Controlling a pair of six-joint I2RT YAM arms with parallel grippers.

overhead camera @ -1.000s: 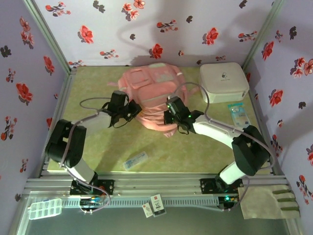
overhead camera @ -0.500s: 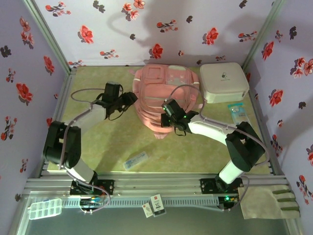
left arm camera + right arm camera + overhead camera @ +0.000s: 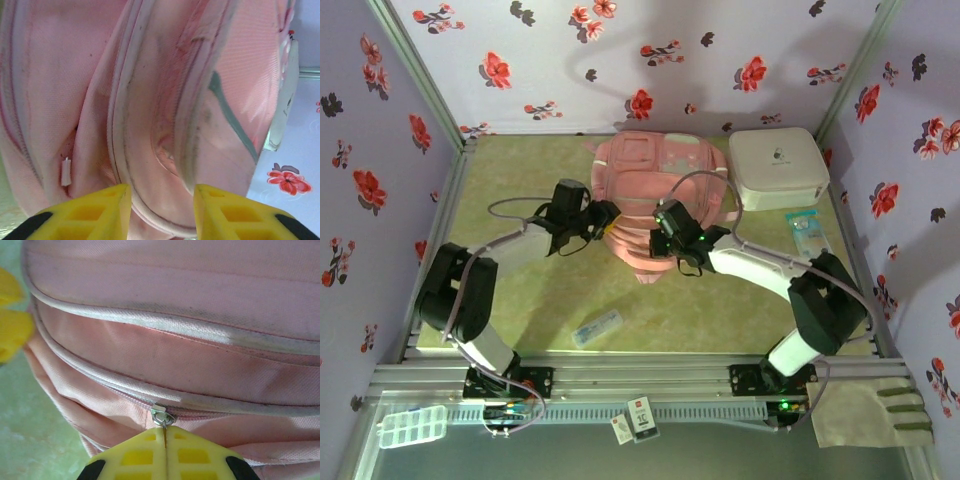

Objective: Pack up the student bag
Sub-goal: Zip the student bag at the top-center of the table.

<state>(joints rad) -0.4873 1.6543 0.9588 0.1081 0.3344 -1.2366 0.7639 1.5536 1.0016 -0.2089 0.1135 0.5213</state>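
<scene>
The student bag (image 3: 660,185), a large pink backpack, lies at the back middle of the green mat. My left gripper (image 3: 607,215) is at the bag's left side. In the left wrist view its yellow fingers (image 3: 107,212) stand apart, open, with a piped fold of the bag (image 3: 160,150) between them. My right gripper (image 3: 665,240) is at the bag's near edge. It is shut on the metal zip pull (image 3: 163,416), which sticks out from between the closed yellow fingertips (image 3: 165,437). The zip line runs left and right of the slider.
A white rounded hard case (image 3: 777,165) stands right of the bag. A blue-and-white packet (image 3: 808,235) lies near the right wall, and a small clear packet (image 3: 597,328) lies on the mat in front. Flowered walls close in three sides.
The bag went from slumped to fuller and squarer at the back. My left gripper let go, swung left, opened and came back onto the bag's left fold. The right gripper kept the zip pull.
</scene>
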